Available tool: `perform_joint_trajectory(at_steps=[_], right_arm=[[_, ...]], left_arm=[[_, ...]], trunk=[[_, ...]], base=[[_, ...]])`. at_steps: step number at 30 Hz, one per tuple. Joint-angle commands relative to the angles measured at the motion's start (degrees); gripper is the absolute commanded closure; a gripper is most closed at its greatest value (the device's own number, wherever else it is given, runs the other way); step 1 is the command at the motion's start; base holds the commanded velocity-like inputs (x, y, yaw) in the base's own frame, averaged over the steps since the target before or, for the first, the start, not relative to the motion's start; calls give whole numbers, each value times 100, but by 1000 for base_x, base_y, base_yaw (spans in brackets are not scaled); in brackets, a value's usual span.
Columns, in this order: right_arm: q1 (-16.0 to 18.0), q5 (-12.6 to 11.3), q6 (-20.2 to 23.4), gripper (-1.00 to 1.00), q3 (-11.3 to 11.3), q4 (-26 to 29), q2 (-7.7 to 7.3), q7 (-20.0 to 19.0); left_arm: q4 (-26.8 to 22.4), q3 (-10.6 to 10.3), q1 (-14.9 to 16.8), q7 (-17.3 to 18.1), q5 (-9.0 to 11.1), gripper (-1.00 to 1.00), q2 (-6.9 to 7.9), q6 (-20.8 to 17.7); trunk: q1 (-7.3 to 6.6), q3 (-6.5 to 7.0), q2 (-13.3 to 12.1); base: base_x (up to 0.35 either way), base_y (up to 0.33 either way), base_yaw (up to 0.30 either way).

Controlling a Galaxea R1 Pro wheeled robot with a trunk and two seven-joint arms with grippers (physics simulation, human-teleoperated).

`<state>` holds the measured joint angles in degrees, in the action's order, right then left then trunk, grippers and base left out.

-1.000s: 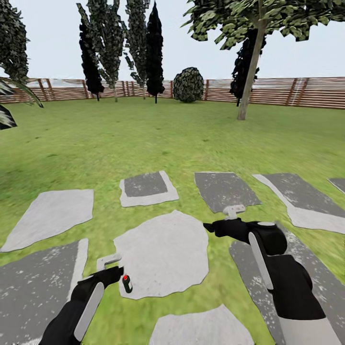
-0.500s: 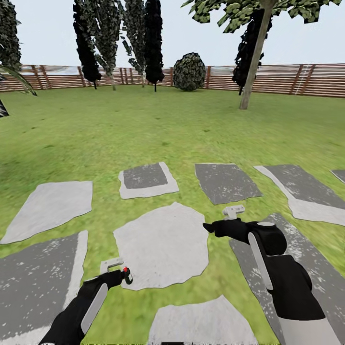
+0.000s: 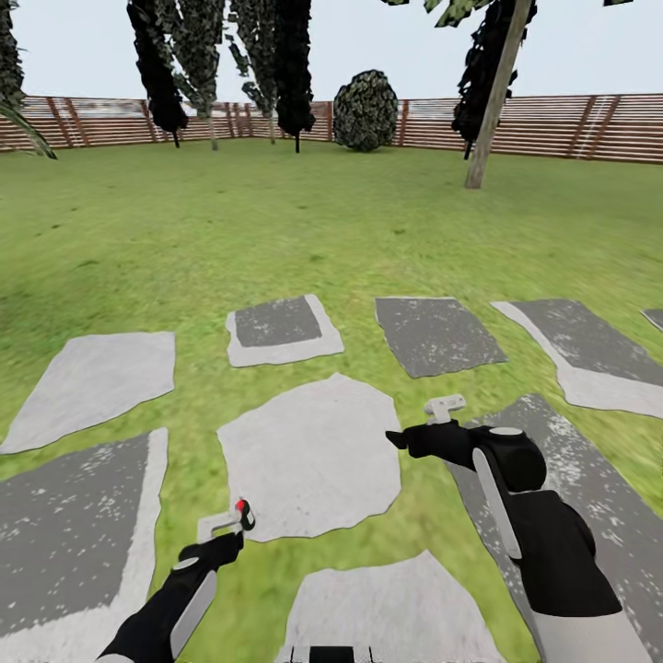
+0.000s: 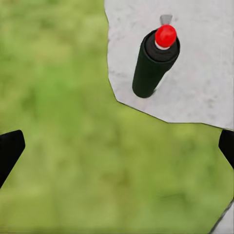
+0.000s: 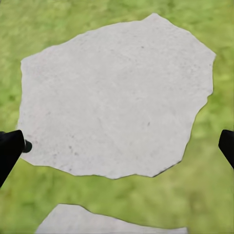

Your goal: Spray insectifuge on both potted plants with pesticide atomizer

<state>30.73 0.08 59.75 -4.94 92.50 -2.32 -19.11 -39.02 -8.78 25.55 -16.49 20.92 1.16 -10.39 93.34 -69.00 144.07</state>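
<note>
- The pesticide atomizer point(image 4: 153, 66) stands upright on the edge of the pale stone slab point(image 3: 313, 456), very near the grass; you see it as a dark bottle with a red cap on top.
- In the head view the atomizer point(image 3: 243, 512) is just in front of your left gripper point(image 3: 221, 545), at the near left corner of that slab.
- Your left gripper is spread wide and holds nothing: in the left wrist view the two dark fingertips point(image 4: 9, 148) sit far apart at the sides, and the bottle is ahead of them, not between them.
- Your right gripper point(image 3: 398, 438) hangs over the same slab. It is also released and empty; its fingertips point(image 5: 9, 148) are wide apart.
- Behind, the lawn point(image 3: 276, 230) goes to a brown slat fence point(image 3: 571, 129) with dark trees point(image 3: 295, 64).
</note>
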Motion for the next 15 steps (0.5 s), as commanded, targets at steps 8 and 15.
perform_joint_trajectory(at_steps=[8,15], right_arm=[[-2,1,25,-100,-7,5,-2,-5],[-9,1,25,-100,-7,5,-4,-5]], left_arm=[[342,-37,17,-56,51,-100,-76,423],[516,-35,51,-54,59,-100,-102,637]], trunk=[[19,-183,13],[37,-338,22]], base=[[0,0,0],[0,0,0]])
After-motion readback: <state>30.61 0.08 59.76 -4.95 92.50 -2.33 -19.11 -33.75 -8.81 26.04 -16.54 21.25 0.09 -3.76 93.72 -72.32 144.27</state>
